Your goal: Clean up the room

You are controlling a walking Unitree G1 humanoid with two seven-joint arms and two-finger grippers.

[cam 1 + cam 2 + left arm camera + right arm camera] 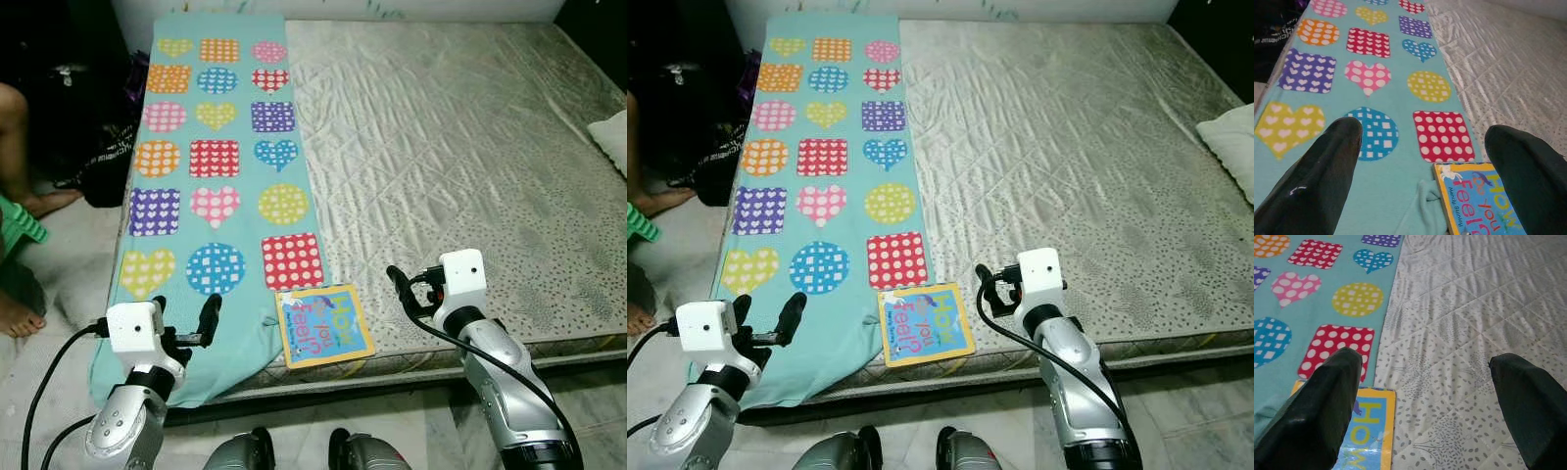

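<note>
Left eye view: the picture book point(324, 326) lies flat at the bed's point(470, 147) front edge, overlapping the patterned blanket point(211, 176), between both hands. Right hand point(409, 291) and left hand point(184, 318) hover wide open, empty; the right looks slightly nearer.

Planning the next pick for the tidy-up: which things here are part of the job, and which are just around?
Job:
- book, near edge of mattress
- teal blanket, spread flat, corner hanging over the edge
- left gripper and right gripper, both open

Just around:
- pillow
- dark bag
- person's foot
</note>
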